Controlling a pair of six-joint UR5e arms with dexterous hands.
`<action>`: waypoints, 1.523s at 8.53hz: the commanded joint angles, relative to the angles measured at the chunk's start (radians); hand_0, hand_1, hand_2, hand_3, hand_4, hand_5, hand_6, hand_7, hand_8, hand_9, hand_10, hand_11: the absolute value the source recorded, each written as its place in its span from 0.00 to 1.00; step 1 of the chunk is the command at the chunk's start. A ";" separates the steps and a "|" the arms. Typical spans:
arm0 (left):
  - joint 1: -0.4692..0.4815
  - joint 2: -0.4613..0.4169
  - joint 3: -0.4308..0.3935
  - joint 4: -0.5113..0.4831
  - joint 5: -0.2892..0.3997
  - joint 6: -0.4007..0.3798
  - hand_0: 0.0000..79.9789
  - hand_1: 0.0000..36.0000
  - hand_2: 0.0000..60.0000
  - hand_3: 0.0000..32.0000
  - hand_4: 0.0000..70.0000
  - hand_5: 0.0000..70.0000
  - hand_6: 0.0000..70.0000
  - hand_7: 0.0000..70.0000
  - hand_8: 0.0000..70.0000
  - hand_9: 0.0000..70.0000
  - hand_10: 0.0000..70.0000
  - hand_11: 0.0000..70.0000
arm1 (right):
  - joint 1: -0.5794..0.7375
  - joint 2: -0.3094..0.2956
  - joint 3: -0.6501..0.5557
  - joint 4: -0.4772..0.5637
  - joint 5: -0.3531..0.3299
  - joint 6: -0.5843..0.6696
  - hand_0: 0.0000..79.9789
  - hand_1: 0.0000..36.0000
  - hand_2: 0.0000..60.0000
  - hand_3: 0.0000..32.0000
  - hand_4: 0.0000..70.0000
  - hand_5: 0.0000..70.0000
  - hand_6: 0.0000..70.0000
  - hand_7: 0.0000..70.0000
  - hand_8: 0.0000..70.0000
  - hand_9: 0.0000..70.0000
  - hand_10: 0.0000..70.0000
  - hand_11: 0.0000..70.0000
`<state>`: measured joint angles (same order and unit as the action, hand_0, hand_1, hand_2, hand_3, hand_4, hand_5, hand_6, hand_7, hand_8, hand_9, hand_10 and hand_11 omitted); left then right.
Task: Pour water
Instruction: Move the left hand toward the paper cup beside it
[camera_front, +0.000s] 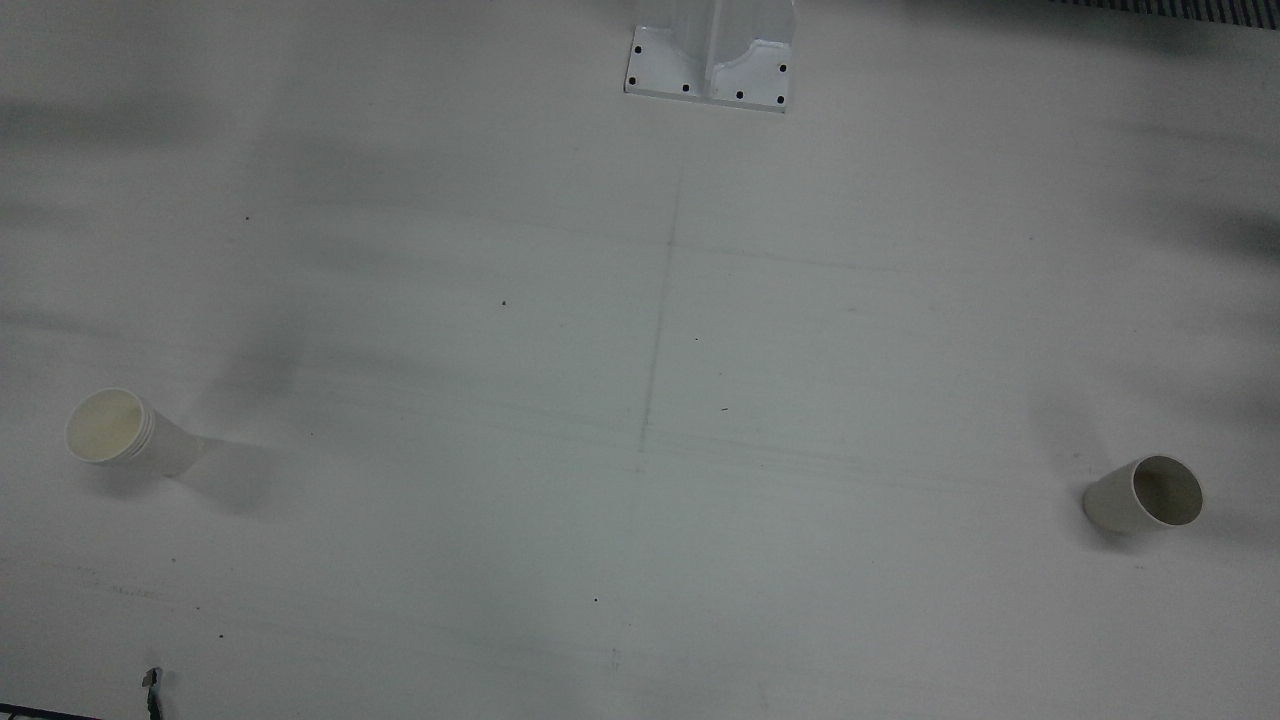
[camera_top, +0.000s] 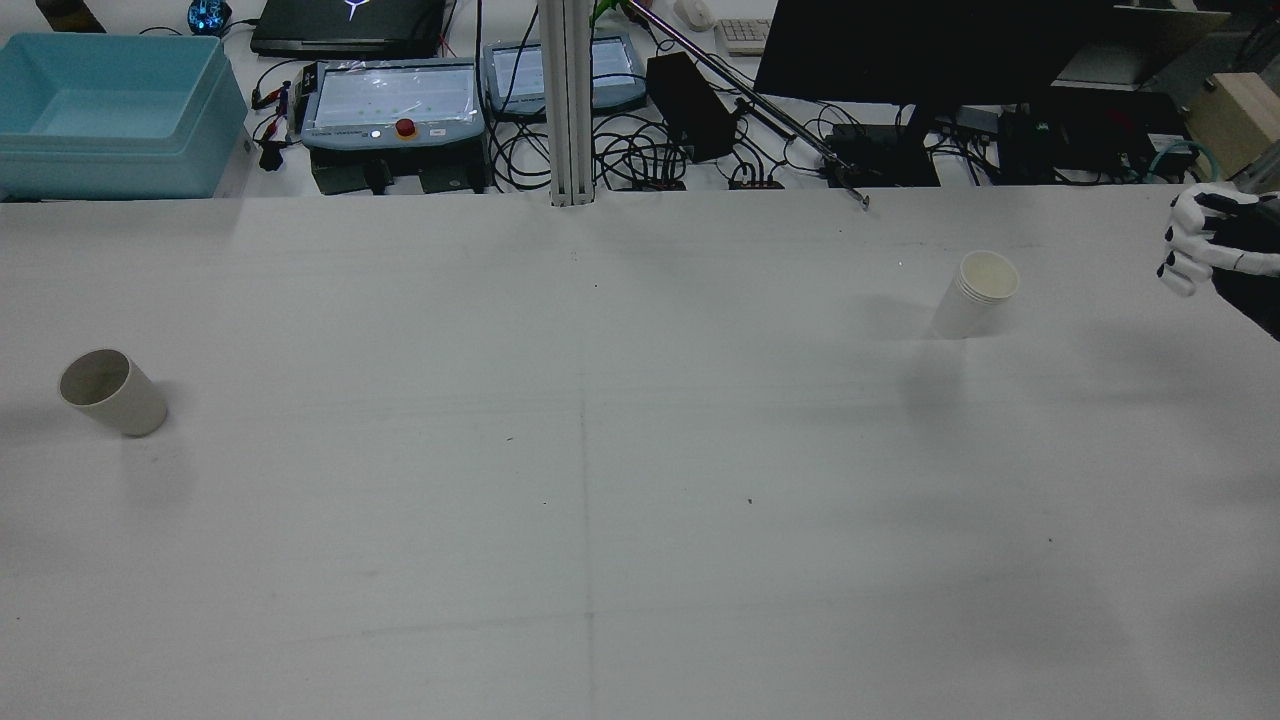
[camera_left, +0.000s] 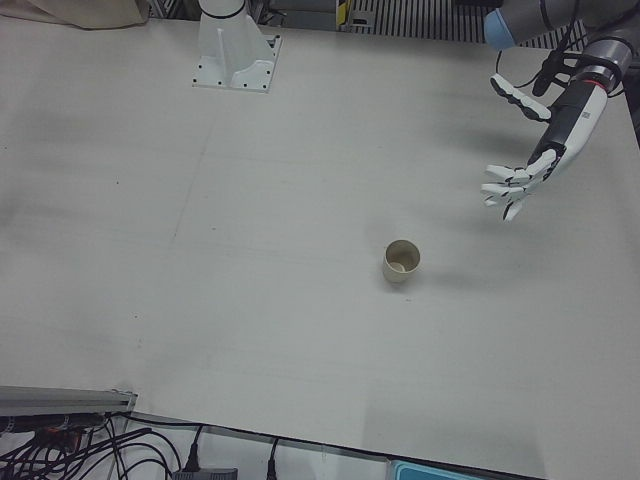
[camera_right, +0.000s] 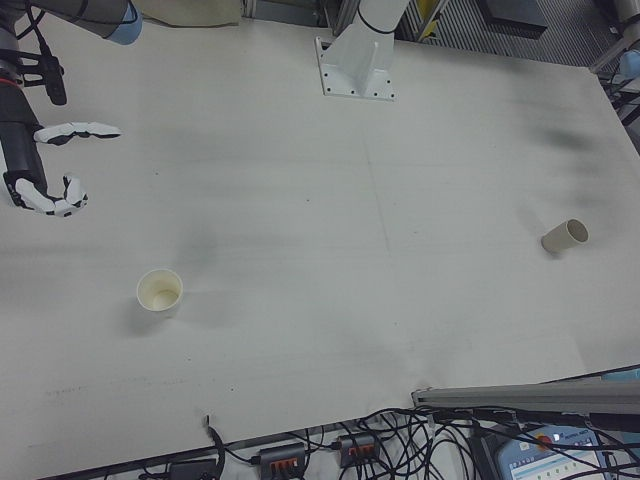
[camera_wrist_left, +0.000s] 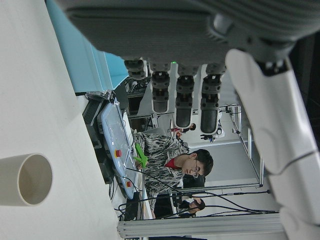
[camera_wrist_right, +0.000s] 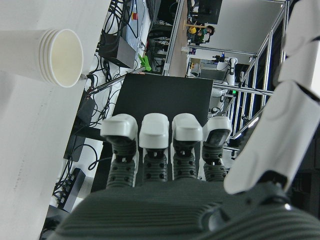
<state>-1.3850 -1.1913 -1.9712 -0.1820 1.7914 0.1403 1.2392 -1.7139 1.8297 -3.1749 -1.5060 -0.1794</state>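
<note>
A beige paper cup (camera_top: 110, 392) stands upright on the table's left half; it also shows in the left-front view (camera_left: 402, 261) and the left hand view (camera_wrist_left: 27, 180). A stack of white paper cups (camera_top: 975, 293) stands upright on the right half, also in the right-front view (camera_right: 160, 291) and the right hand view (camera_wrist_right: 50, 56). My left hand (camera_left: 530, 165) hovers open and empty above the table, nearer to me than the beige cup and outward of it. My right hand (camera_right: 50, 165) hovers open and empty, outward of the white stack, near the table's side edge (camera_top: 1215, 243).
An arm pedestal (camera_front: 710, 60) is bolted at the table's robot side. Past the far edge stand a blue bin (camera_top: 110, 110), control pendants (camera_top: 395, 100), a monitor (camera_top: 930, 60) and cables. An aluminium post (camera_top: 565, 100) rises at the far edge's middle.
</note>
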 joint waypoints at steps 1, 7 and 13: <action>0.024 -0.008 0.202 -0.264 -0.086 0.124 0.76 0.49 0.00 0.00 0.29 0.46 0.25 0.35 0.26 0.25 0.08 0.14 | -0.088 0.040 -0.111 0.076 0.013 -0.002 0.63 0.30 0.22 0.00 0.23 1.00 0.74 1.00 0.93 1.00 0.55 0.78; 0.272 -0.142 0.434 -0.424 -0.202 0.214 0.71 0.39 0.00 0.44 0.18 0.41 0.16 0.24 0.17 0.11 0.01 0.05 | -0.141 0.074 -0.127 -0.017 0.029 -0.034 0.61 0.17 0.36 0.00 0.41 1.00 1.00 1.00 1.00 1.00 0.78 1.00; 0.443 -0.318 0.554 -0.310 -0.357 0.219 0.68 0.28 0.00 0.46 0.14 0.41 0.15 0.24 0.18 0.12 0.00 0.01 | -0.129 0.043 -0.147 -0.003 0.036 -0.032 0.61 0.20 0.37 0.00 0.36 1.00 1.00 1.00 1.00 1.00 0.79 1.00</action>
<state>-0.9678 -1.4802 -1.4676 -0.5189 1.4635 0.3674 1.1102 -1.6710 1.6835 -3.1786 -1.4703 -0.2117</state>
